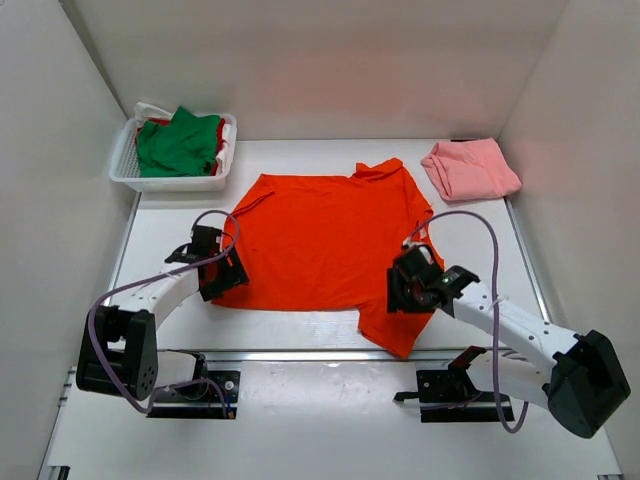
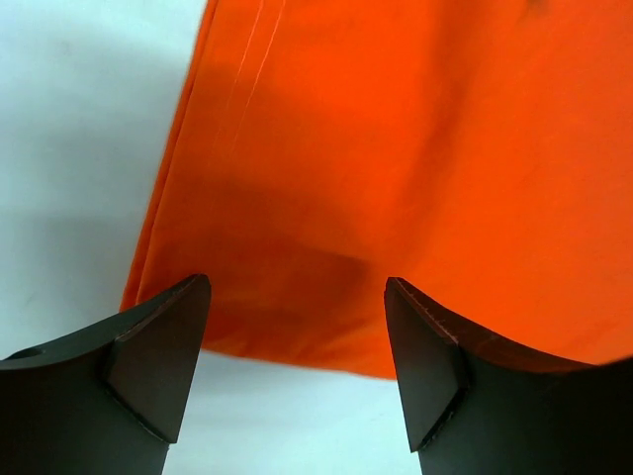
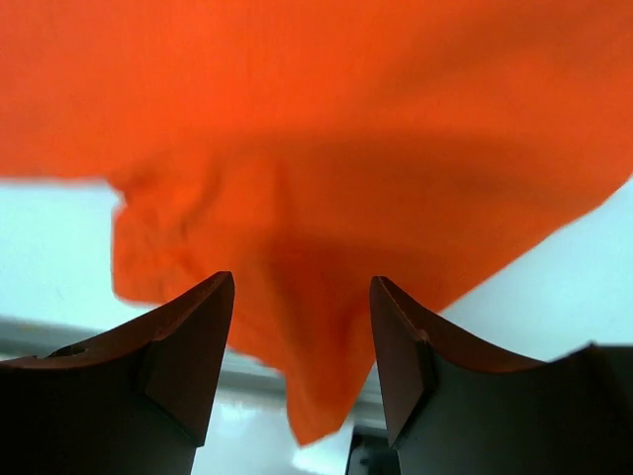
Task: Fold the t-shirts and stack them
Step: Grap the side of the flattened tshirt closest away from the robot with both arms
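The bright orange-red t-shirt [image 1: 325, 240] lies spread on the white table, one corner hanging toward the near edge. My left gripper [image 1: 222, 270] is open over its near left corner [image 2: 297, 247], jaws wide apart and holding nothing. My right gripper [image 1: 405, 285] is open over the near right part, the cloth [image 3: 316, 198] lying between and beyond the fingers. A pale pink t-shirt [image 1: 470, 168] lies folded at the back right. A green t-shirt [image 1: 178, 142] lies over a red one [image 1: 218, 130] in the basket.
A white mesh basket [image 1: 125, 170] stands at the back left corner. White walls close in the table on the left, back and right. A metal rail [image 1: 320, 355] runs along the near edge, with the arm bases in front of it.
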Robot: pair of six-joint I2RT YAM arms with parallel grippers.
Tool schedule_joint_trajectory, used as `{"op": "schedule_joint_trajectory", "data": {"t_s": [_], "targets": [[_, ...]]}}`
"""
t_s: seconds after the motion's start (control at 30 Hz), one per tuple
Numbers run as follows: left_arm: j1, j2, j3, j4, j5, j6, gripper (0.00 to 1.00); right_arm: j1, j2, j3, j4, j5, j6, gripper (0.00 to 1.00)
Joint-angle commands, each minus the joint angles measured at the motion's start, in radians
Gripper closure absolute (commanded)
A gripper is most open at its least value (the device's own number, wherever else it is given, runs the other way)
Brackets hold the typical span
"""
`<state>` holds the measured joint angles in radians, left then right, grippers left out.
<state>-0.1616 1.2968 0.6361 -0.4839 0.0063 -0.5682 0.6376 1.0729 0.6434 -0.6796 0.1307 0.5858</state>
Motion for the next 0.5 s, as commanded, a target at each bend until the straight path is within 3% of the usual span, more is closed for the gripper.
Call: {"op": "schedule_joint_trajectory", "data": {"t_s": [0.0, 0.23, 0.47], "targets": [[-0.018, -0.051, -0.039, -0.027, -0.048, -0.01, 0.19, 0.098, -0.05, -0.055, -0.006, -0.032, 0.181, 0.46], [-0.036, -0.065, -0.069, -0.068, -0.08, -0.004, 0.2, 0.235, -0.073, -0.116, -0.052, -0.037, 0.279, 0.47], [-0.041, -0.068, -0.076, -0.091, -0.121, 0.001, 0.22, 0.278, -0.129, -0.132, -0.167, -0.03, 0.345, 0.48]]}}
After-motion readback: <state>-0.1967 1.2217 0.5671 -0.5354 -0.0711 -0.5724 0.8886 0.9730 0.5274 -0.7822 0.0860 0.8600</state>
